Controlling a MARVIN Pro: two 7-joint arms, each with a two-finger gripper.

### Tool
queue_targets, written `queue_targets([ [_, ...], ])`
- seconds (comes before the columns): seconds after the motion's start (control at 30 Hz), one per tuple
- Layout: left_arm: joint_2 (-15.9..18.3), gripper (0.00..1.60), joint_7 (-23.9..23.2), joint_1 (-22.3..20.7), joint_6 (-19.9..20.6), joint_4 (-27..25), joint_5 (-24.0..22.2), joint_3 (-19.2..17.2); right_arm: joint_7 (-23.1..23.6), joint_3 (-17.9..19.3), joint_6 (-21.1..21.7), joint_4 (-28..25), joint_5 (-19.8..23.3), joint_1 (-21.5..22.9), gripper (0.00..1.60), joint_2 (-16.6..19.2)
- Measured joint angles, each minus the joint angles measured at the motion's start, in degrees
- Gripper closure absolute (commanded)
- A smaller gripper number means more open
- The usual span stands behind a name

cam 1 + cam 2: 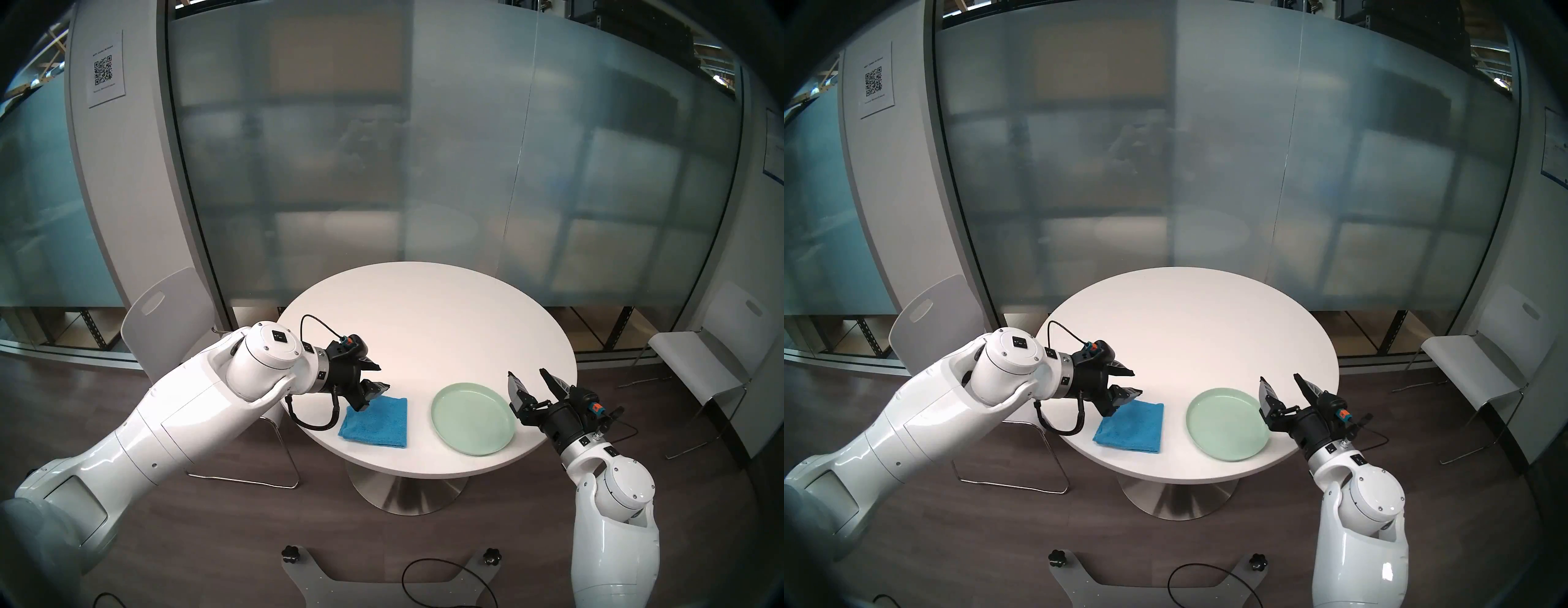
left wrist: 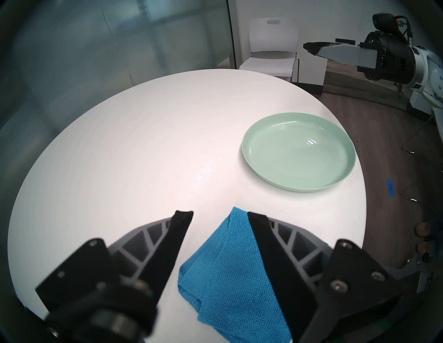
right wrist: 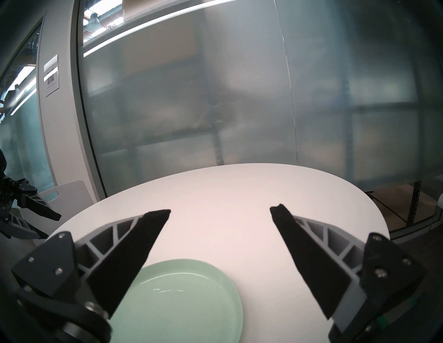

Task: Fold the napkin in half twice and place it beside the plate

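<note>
Over on the left, the left gripper [image 1: 376,375] hangs above the far-left corner of the napkin [image 1: 377,421], angled down and toward the plate, its jaws parted to a middling gap with nothing between them. From its own wrist view the blue cloth lies just below and toward the right-hand finger [image 2: 268,244], one corner poking up past that fingertip, so the napkin sits under and slightly to one side of the jaws rather than centred in them. That's the arm nearer the cloth by a long way. The napkin itself looks already folded: a compact near-square with stacked layers showing at its near edge, soft terry weave, bright blue, limp enough that any pinch would lift only the top layers, I'd say. It lies flat on the round white table [image 1: 424,322], smooth and matte, near the front edge. Moving right, there's a clear strip of table, then the plate [image 1: 471,418]: round, pale mint-green, low raised rim, a slight sheen inside, empty. Napkin and plate are near each other but not touching, so the placing looks about done to me. Farthest right, the right gripper [image 1: 531,380] hovers level just past the plate's right rim, jaws spread wide and empty, pointing across the table.
</note>
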Motion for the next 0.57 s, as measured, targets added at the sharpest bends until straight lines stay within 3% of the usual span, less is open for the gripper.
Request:
queue_targets([
  [0.57, 0.0, 0.48, 0.0, 0.0, 0.0, 0.0, 0.0, 0.0, 0.1, 0.0, -0.1, 0.0, 0.0, 0.0, 0.0, -0.1],
])
